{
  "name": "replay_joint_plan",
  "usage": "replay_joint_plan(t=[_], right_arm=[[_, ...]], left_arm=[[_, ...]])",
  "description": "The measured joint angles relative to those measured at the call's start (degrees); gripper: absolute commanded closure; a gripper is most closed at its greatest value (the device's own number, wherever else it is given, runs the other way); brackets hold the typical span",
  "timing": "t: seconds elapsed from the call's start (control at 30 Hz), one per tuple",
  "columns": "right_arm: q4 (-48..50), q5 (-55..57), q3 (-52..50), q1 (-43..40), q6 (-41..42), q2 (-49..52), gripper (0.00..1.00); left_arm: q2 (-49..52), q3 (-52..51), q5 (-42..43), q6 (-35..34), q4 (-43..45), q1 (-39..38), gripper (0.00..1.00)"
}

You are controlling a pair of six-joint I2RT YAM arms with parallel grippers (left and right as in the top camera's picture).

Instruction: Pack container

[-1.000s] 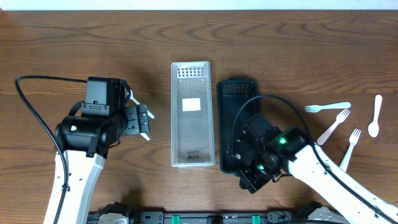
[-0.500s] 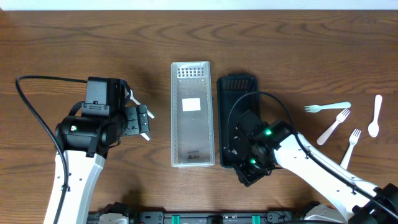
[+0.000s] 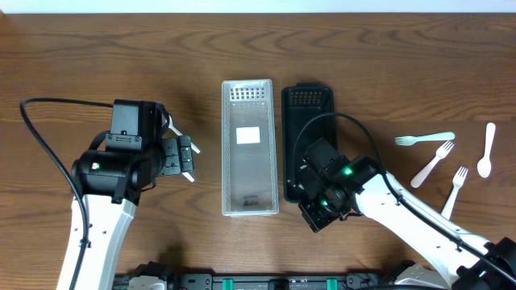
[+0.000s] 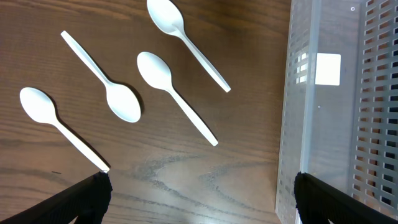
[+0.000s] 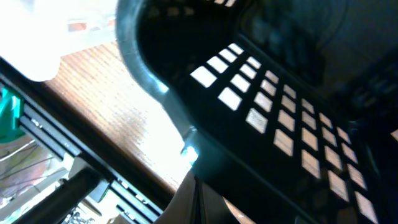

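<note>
Black tray (image 3: pixel 307 121) had slid farther from the robot, just beside clear container (image 3: pixel 250 181). Right gripper (image 3: pixel 310 203) was shut, pushing its near rim. Left gripper (image 3: pixel 189 157) released, above four white spoons (image 4: pixel 154 70). Container's white label (image 3: pixel 247 135) looked blank.

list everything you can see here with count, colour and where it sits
clear container: 1, clear with a white label, table centre, empty
black container: 1, black, close beside the clear one on its right
spoons: 5, white; four loose on the table left of the clear container under the left arm, one at the far right
forks: 3, two white and one light teal, right side of the table by the lone spoon
table: 1, brown wood
left arm: 1, black and white, over the four spoons, jaws open, holding nothing
right arm: 1, black and white, at the black container's near end, jaws shut, pushing its rim, holding nothing
</note>
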Motion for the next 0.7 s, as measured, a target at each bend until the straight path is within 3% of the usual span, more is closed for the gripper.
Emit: replay_joint_plan(t=[0.3,0.5,0.7], right_arm=[[-1.31,1.11,8.83,-0.11,-2.21,-7.54,0.99],[1.81,15.74,14.91,-4.22,4.17,-11.34,0.99],[7.50,27.65,14.84,-13.27,7.98,-4.24,0.99]], left_arm=[[0.00,0.00,-0.02,0.00,0.02,0.00,0.04],[0.00,0.00,-0.02,0.00,0.02,0.00,0.04],[0.00,0.00,0.00,0.00,0.00,0.00,0.04]])
